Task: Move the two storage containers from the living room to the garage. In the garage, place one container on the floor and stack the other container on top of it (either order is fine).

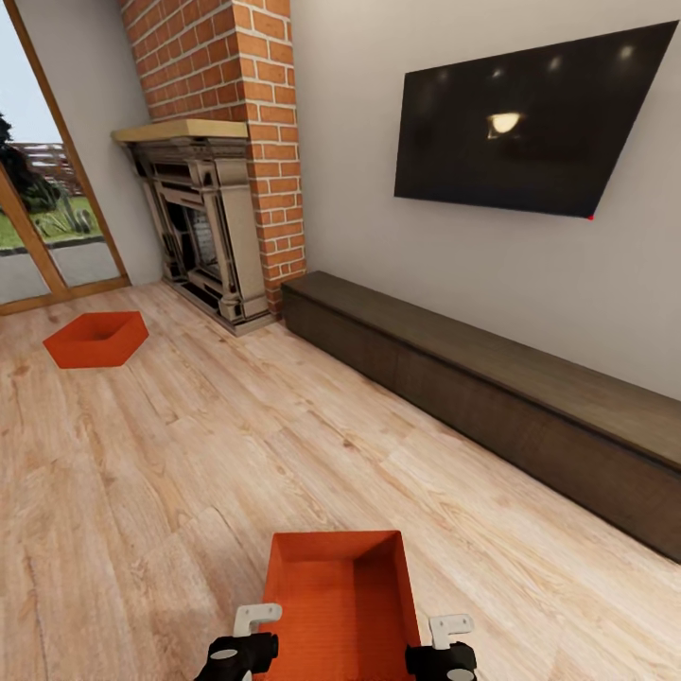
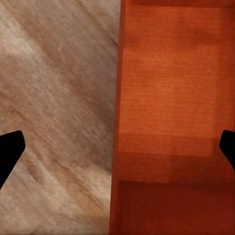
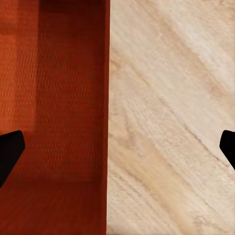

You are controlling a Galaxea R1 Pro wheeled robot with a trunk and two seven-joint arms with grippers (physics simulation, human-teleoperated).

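Claws left (image 1: 248, 632) and right (image 1: 452, 636) gape wide, each straddling a wall of the near container (image 1: 342, 596).

My left hand (image 1: 248, 632) and right hand (image 1: 446, 638) flank the near storage container (image 1: 340, 605) on wood flooring (image 1: 189, 454); a second container (image 1: 96, 339) lies near the fireplace (image 1: 203, 227).

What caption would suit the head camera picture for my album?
Two open grippers, left and right, straddle one orange container on wood flooring; its twin waits near the fireplace.
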